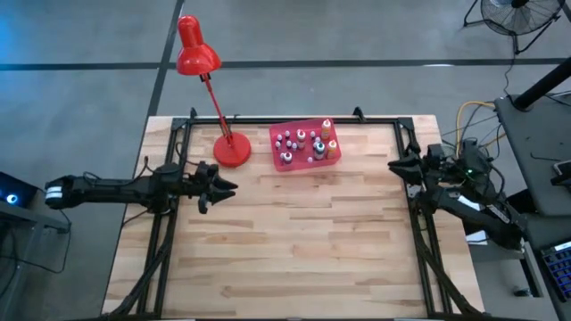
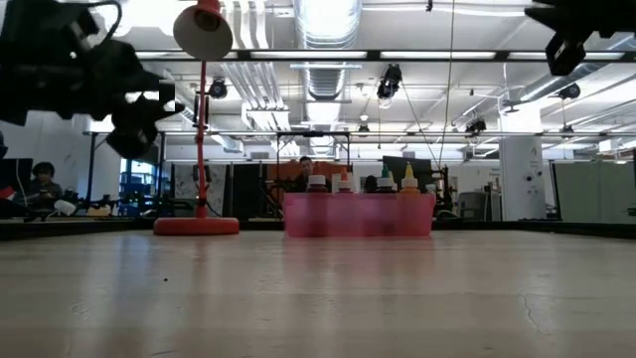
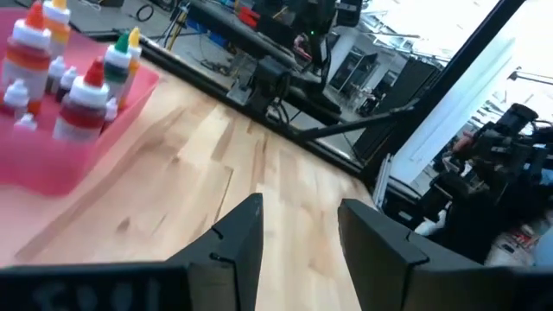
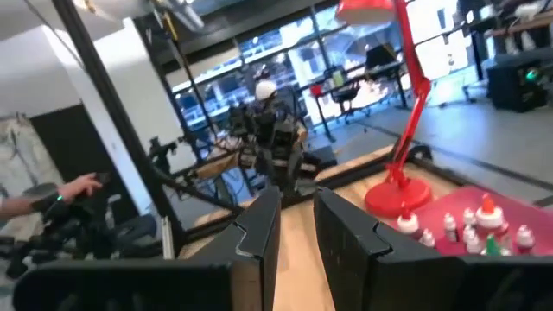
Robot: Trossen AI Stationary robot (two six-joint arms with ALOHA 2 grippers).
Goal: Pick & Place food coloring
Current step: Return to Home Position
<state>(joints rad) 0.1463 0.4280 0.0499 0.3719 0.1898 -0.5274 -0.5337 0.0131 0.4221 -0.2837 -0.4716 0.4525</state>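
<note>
Several food coloring bottles point(image 1: 303, 143) stand upright in a pink tray point(image 1: 332, 157) at the table's far middle; they have white, red, green and orange caps point(image 3: 82, 95). My left gripper point(image 1: 227, 187) hangs level over the table's left side, pointing right. It is open, with nothing between its fingers point(image 3: 300, 207). My right gripper point(image 1: 397, 165) is at the table's right edge, above the surface, pointing left toward the tray. Its fingers point(image 4: 296, 197) stand a narrow gap apart, with nothing between them. Both grippers are well clear of the bottles.
A red desk lamp point(image 1: 214, 98) stands on its round base point(image 1: 232, 150) just left of the tray. A black frame point(image 1: 294, 119) runs along the table's far and side edges. Bare wood lies between the arms. A person's hand point(image 4: 73, 186) shows beyond the table.
</note>
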